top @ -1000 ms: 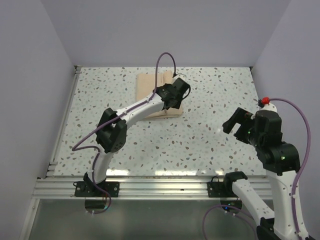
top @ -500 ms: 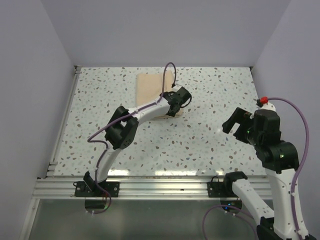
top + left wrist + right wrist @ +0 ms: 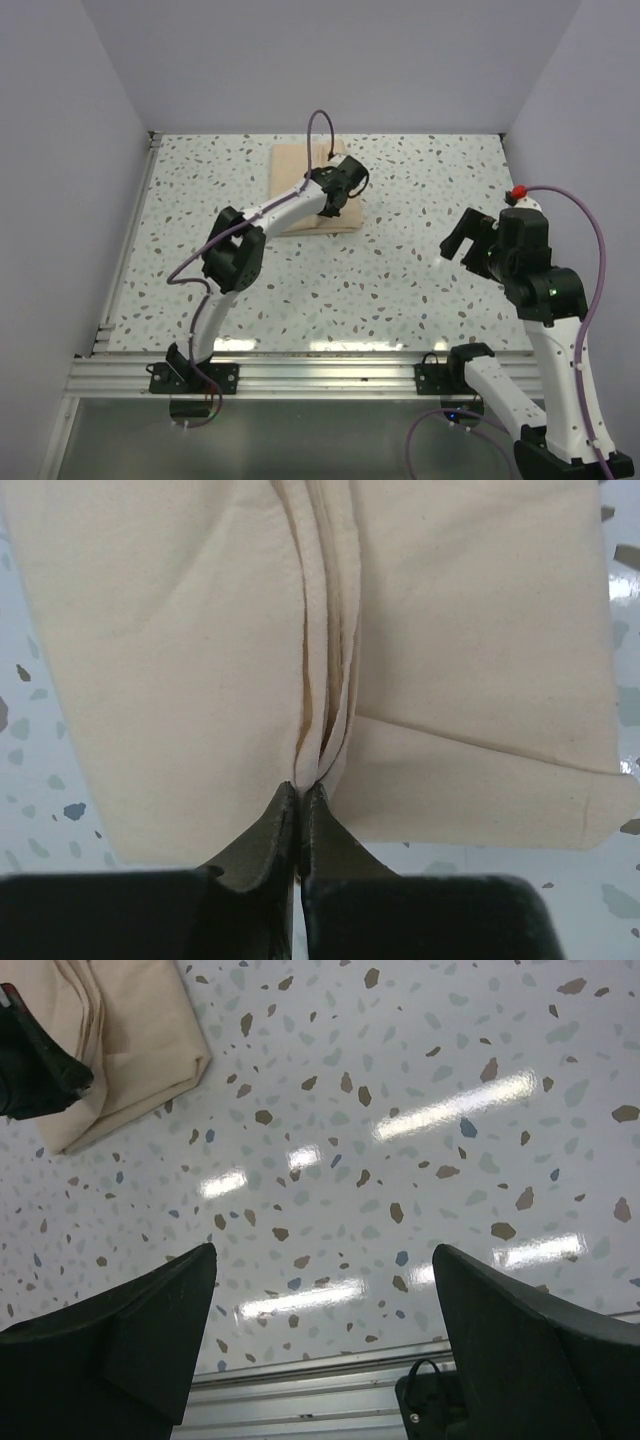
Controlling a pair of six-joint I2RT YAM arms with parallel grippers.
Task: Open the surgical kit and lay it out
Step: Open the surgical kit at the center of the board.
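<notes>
Pinching several layers at once is your main risk: your left gripper (image 3: 300, 792) is closed on the bunched folds of the cloth wrap (image 3: 170, 650), upper centre of the overhead frame. Pull now and the whole bundle may drag across the table (image 3: 400, 270), or its contents could spill. Your right gripper (image 3: 322, 1255), jaws spread wide at right, is too far to pin it.

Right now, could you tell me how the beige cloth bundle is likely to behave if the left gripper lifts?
Probably floppy: the cloth wrap puckers into soft pleats where the left gripper pinches it, so the pinched layers would likely rise and drape. Its matte weave seems unlikely to slip. The rest may stay put; its contents are hidden.
</notes>
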